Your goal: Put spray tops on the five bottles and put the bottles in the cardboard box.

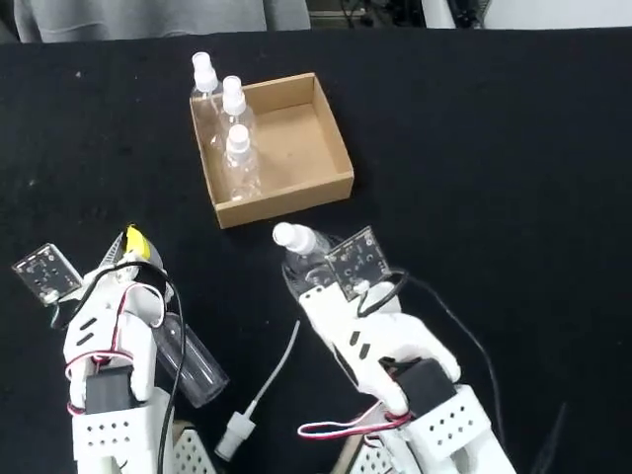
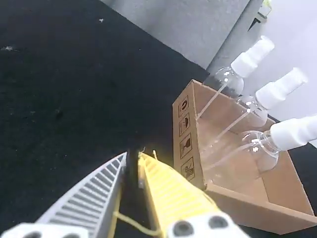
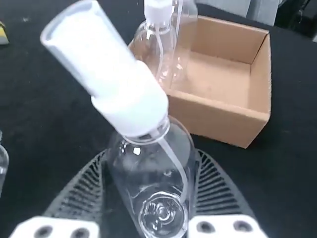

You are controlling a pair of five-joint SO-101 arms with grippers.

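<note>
The black counter point(image 1: 494, 148) is the biggest thing before me, and on its far half sits the cardboard box point(image 1: 296, 158), open at the top. Three capped bottles point(image 1: 237, 148) are ranged along one side wall, which leaves the other side of the floor bare. My right claw point(image 3: 148, 158) is pinching the fourth bottle point(image 3: 148, 193) round its body. That bottle lies just short of the box's near wall, close to the corner on the bare side, so the box is straight ahead of this claw. The bottle's long axis runs from my claw toward the box, tilted, with its spray top point(image 3: 109, 74) leading and leaning off to one side. I judge the coming move to be a short carry forward over the near wall and down onto the bare floor, keeping the nozzle away from the three already there. My right claw is much the nearer of the two to the box. My left claw point(image 2: 132, 161) is pressed together on nothing, pointing past the box's outer side wall. Beside my left arm the fifth, bare bottle point(image 1: 190, 363) lies on its side, and near its closed end lies the loose spray top point(image 1: 237, 433), its thin tube stretched out between my two arms
</note>
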